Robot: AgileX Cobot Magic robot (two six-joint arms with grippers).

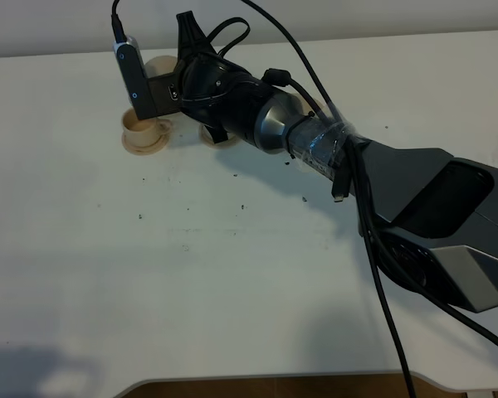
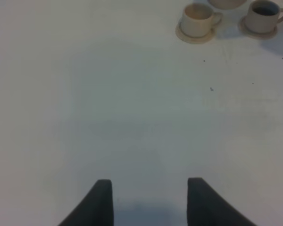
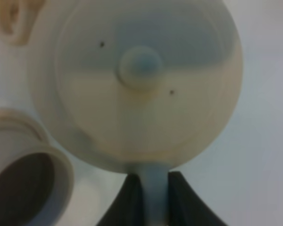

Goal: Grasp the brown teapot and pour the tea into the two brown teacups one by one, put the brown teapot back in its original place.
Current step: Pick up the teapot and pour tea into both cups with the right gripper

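the right gripper [image 3: 154, 178] is clamped tight on the loop handle [image 3: 154, 200] of the brown teapot [image 3: 179, 108], one jaw on each side. in the high view that's the upper left of the frame, where the wrist mostly hides the teapot. a teacup [image 1: 141, 126] sits on its saucer [image 1: 143, 147] close by, with the second teacup [image 2: 262, 13] near it. the left gripper [image 2: 150, 186] hangs over the white table [image 2: 85, 94], fingers apart, holding nothing.

Materials and finishes
Matt beige ceramic teapot [image 3: 141, 117], teacups [image 2: 197, 20]; smooth white matt table [image 1: 232, 290]; glossy black plastic arm housing [image 1: 220, 87].
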